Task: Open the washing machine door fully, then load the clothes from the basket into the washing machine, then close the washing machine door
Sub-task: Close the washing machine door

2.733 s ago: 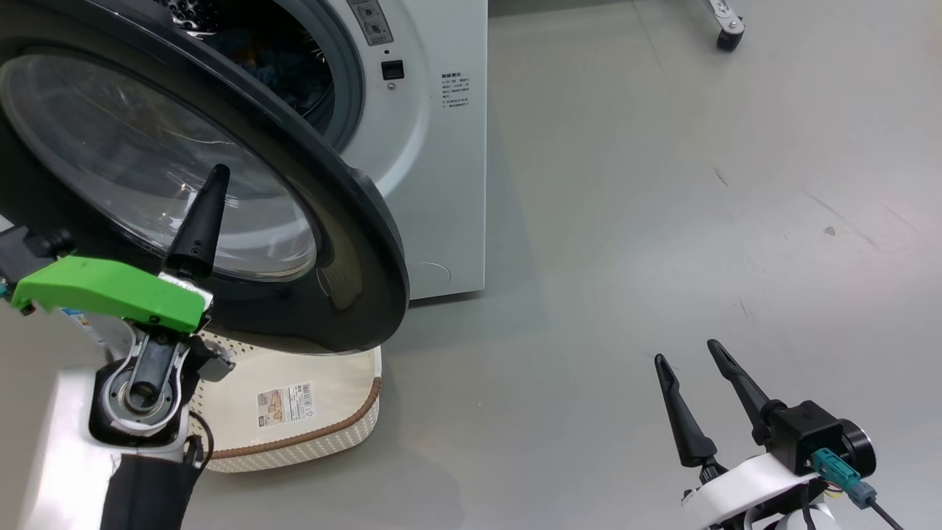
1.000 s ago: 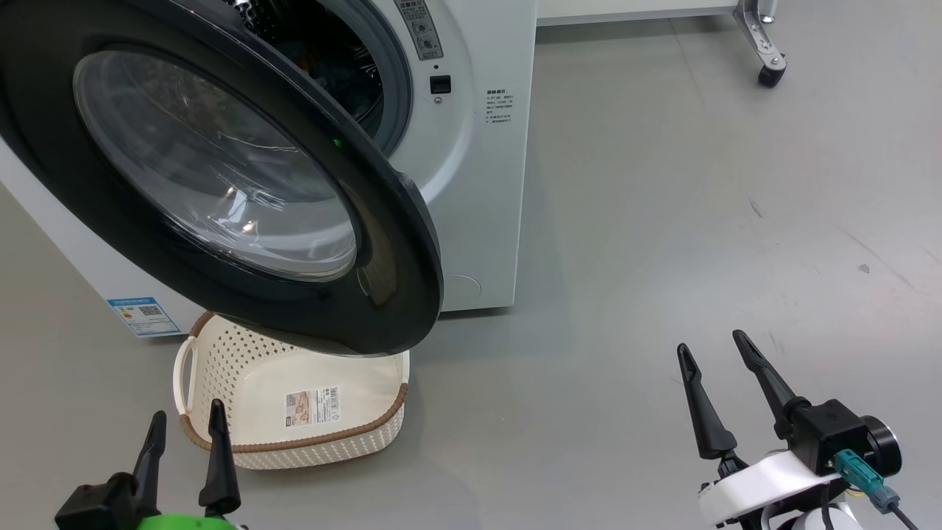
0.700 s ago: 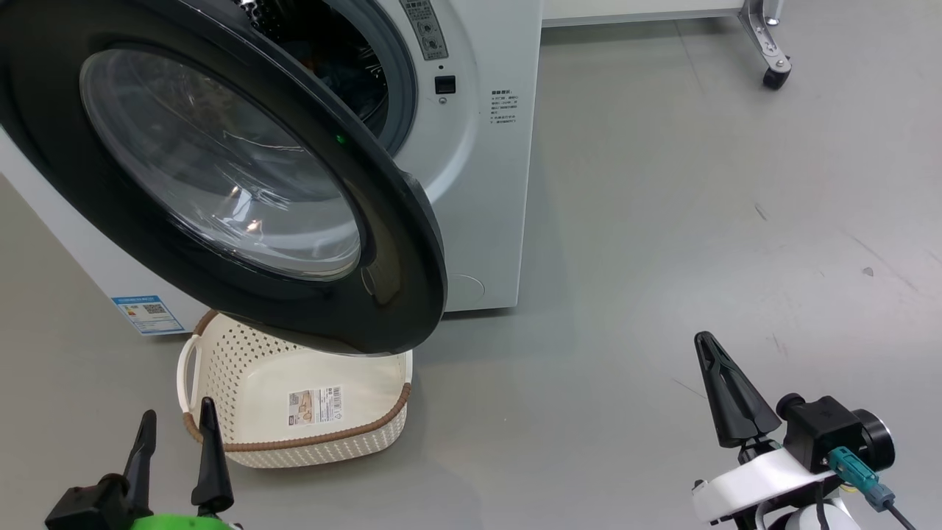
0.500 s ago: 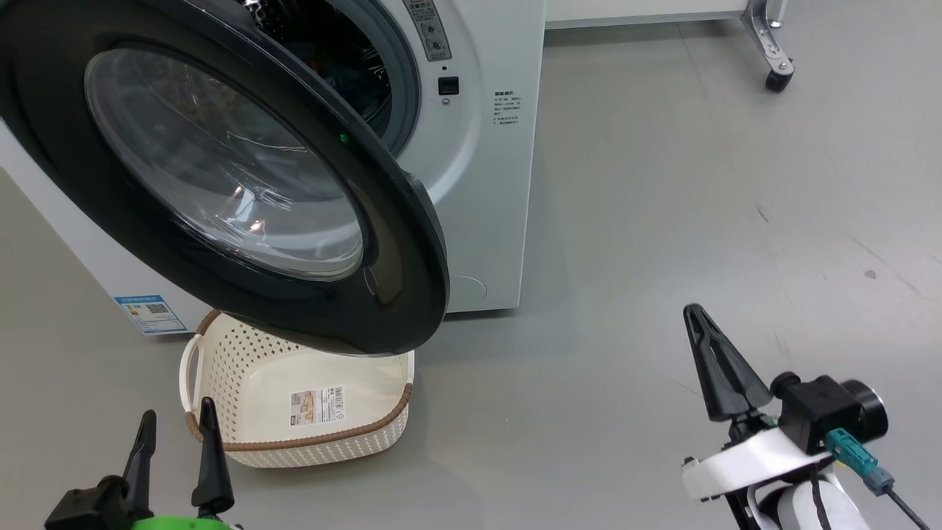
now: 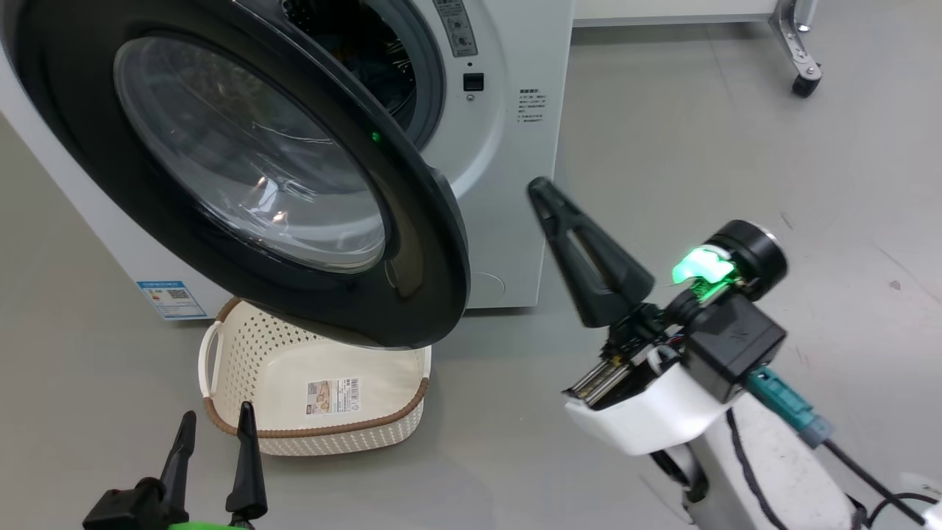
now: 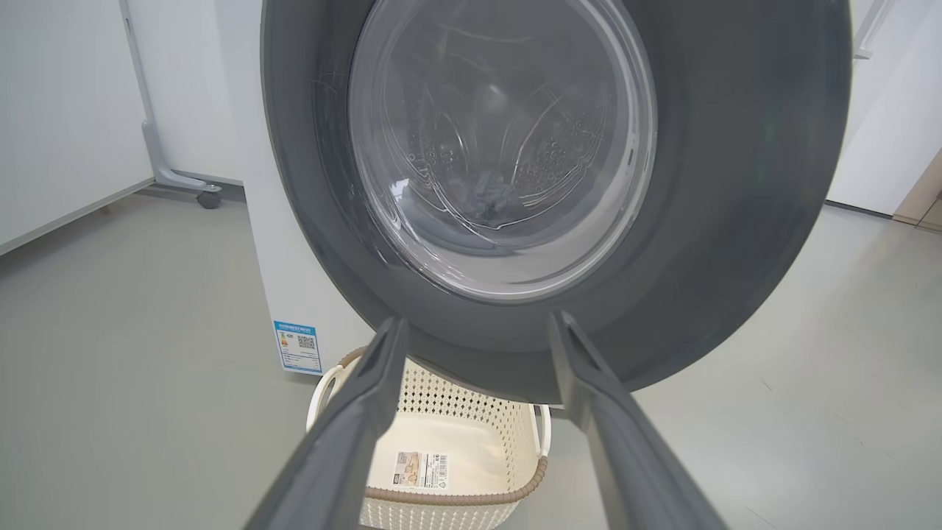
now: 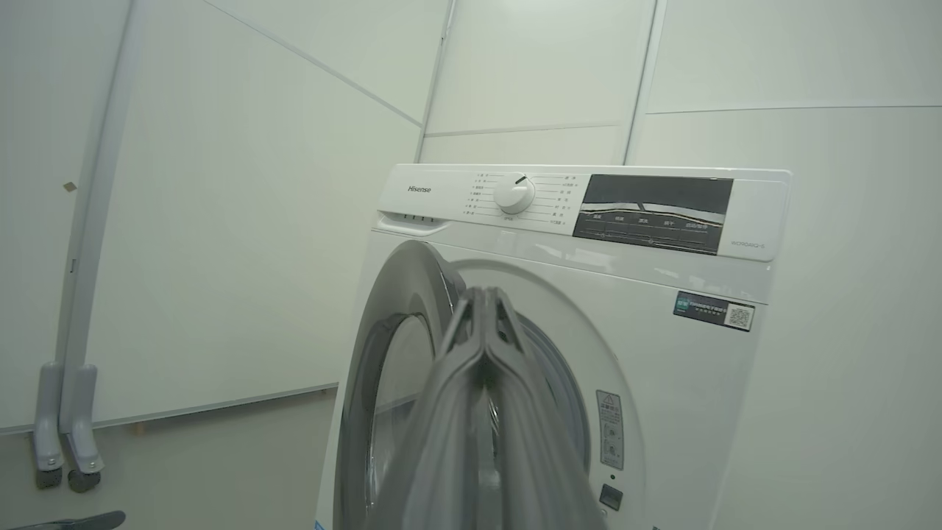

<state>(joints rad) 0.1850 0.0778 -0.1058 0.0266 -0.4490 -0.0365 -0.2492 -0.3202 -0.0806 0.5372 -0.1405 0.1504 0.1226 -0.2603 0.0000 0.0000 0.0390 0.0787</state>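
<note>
The washing machine [image 5: 508,184] stands with its door [image 5: 419,250] swung partway out, hanging over the back of the basket [image 5: 346,440]. The basket's floor shows bare with a label. Dark blue clothes [image 5: 381,65] lie inside the drum and show through the door glass [image 6: 491,197]. My right gripper [image 5: 537,188] is shut on nothing, raised just right of the door's free edge and apart from it. In the right wrist view the right gripper [image 7: 482,296] points at the door's edge [image 7: 394,287]. My left gripper [image 5: 217,416] is open and low, in front of the basket [image 6: 456,500].
A blue label [image 5: 171,298] sits low on the washer front. A metal stand leg with a castor [image 5: 802,82] is at the far right. Grey floor [image 5: 736,162] stretches to the right of the washer. White wall panels [image 7: 221,221] stand behind it.
The right gripper shut, then rose up and left to the door's free edge. The left arm, earlier raised at the door, dropped low and stays open. The head camera shifted slightly.
</note>
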